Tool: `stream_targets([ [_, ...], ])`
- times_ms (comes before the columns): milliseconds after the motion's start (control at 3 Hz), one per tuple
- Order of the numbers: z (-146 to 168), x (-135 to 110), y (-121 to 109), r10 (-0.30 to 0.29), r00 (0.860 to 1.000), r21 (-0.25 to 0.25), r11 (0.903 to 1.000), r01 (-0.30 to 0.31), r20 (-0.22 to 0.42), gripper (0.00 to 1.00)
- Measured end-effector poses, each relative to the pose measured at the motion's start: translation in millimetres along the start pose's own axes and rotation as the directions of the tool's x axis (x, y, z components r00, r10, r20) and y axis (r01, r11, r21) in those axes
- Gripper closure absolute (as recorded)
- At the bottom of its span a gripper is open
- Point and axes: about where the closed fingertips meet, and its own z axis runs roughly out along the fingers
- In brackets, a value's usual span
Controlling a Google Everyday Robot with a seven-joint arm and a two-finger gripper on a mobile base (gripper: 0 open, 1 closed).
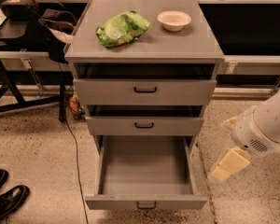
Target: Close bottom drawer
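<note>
The bottom drawer [146, 202] of the grey cabinet is pulled far out toward me. Its slim front panel carries a small dark loop handle [146, 205], and its plain grey tray [147, 164] is bare. My gripper [223, 148] is at the right of the cabinet, beside the drawer's right side and apart from it. It is open and holds nothing. One cream finger [229, 164] points down and left. The other [230, 121] shows just above the white wrist [261, 129].
The middle drawer [144, 125] and top drawer [145, 91] stand slightly out. A green bag [122, 28] and a white bowl [174, 20] sit on the cabinet top. Black shoes [4, 197] are on the floor at the left. A cable [76, 157] runs down beside the cabinet.
</note>
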Motion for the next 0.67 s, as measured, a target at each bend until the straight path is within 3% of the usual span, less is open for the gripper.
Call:
stream_targets([
  [667, 0.1, 0.1, 0.0, 0.0, 1.0, 0.0, 1.0, 0.0, 0.0, 0.62],
])
